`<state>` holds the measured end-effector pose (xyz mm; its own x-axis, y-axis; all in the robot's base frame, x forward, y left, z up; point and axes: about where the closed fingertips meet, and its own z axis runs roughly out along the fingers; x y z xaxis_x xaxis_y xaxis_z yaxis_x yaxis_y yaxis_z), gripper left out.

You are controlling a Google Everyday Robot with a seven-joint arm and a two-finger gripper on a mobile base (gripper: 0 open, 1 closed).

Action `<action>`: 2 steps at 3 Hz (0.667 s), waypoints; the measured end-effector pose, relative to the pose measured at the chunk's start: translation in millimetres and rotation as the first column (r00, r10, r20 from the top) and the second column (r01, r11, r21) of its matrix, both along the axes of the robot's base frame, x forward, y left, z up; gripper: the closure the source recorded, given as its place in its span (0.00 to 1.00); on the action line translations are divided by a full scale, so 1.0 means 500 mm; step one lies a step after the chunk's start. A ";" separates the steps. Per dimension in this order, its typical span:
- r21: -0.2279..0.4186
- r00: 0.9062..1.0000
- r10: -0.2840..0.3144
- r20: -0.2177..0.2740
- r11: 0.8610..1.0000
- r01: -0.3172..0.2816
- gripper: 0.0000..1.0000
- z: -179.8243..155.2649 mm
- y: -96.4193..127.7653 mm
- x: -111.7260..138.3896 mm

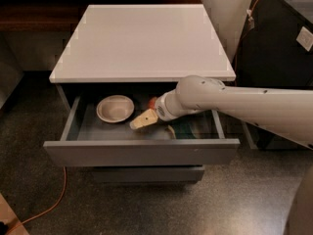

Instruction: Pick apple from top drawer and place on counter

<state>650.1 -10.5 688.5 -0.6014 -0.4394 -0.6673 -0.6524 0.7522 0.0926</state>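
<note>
With the top drawer (142,152) open below the worktop's (142,38) front edge, the apple (152,102) lies inside under that edge's middle, the end effector (146,119) beside it, grasp impossible to tell, so lifting and placing likely remain.

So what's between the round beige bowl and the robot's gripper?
Nothing: the camera view shows only bare dark floor of the open grey top drawer between the round beige bowl and the gripper.
</note>
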 end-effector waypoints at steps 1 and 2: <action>-0.015 0.999 -0.039 0.021 0.999 0.039 0.00 0.001 -0.012 0.041; -0.023 0.999 -0.042 0.027 0.999 0.042 0.00 -0.001 -0.017 0.075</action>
